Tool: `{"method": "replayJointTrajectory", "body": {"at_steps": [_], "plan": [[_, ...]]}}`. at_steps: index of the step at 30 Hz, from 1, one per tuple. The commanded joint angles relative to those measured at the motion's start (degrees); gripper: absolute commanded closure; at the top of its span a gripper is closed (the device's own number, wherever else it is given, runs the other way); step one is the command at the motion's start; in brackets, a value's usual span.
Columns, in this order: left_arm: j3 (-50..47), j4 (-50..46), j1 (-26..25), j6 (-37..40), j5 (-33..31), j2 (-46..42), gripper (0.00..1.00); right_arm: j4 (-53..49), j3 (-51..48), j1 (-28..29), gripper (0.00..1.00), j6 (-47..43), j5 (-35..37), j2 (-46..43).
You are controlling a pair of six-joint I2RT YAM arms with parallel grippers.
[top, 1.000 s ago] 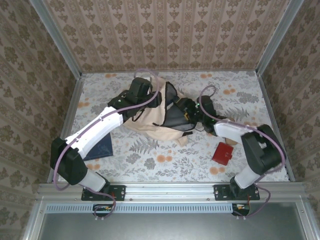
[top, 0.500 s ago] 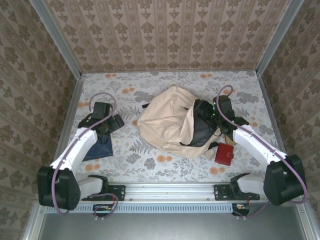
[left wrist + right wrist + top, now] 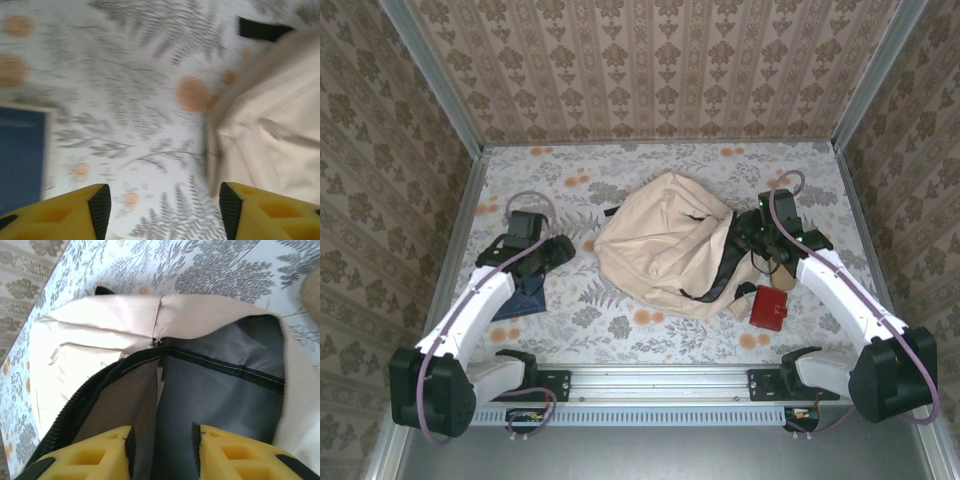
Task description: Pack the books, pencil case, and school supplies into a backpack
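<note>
- The backpack (image 3: 660, 240) is found lying on its side at the middle of the flower-patterned table (image 3: 650, 165), cream outer cloth uppermost, with its open mouth turned to the right.
- A dark zipper edge and grey lining are seen at that mouth from the right wrist view, where the backpack (image 3: 100, 335) takes up most of the frame.
- The right gripper (image 3: 748, 232) is placed at the mouth of the backpack, against its right side.
- In the wrist view the right gripper (image 3: 161, 432) is seen with its yellow fingers (image 3: 107, 455) drawn fairly close, and a fold of grey lining is seen standing in the gap. Whether that fold is pinched cannot be told.
- The left gripper (image 3: 558, 250) is held above the table just left of the backpack, apart from it.
- From the left wrist view the left gripper (image 3: 162, 190) is seen spread wide; nothing is held between its fingers (image 3: 97, 210), and only bare tablecloth is seen in the gap.
- The dark blue book (image 3: 523, 297) is laid flat on the table near the left edge, partly covered by the left arm; it is seen again (image 3: 20, 155) at the left of the wrist view, blurred.
- A small red pouch (image 3: 770, 307) is set on the table just beside the lower right corner of the backpack.
- A black strap end (image 3: 260, 29) is noted at the top of the backpack.
</note>
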Motion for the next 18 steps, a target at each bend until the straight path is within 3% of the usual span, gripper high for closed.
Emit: {"method": "replayJointTrajectory", "body": {"at_steps": [1, 5, 10, 18], "plan": [[4.9, 5.5, -7.3, -0.6, 2.0, 4.5, 0.46, -5.2, 1.8, -0.2, 0.68, -1.8, 3.4, -3.2], [11.0, 8.2, -16.7, -1.7, 2.9, 13.2, 0.54, -9.1, 3.3, -0.2, 0.68, -3.6, 5.8, -4.7], [19.4, 9.1, -25.0, -2.1, 5.4, 24.8, 0.57, -13.3, 4.6, -0.2, 0.48, -5.5, 10.9, -7.2], [29.2, 3.0, -30.1, -1.1, 6.6, 39.3, 0.56, -13.4, 4.0, -0.2, 0.41, -6.9, 9.7, -8.5]]}}
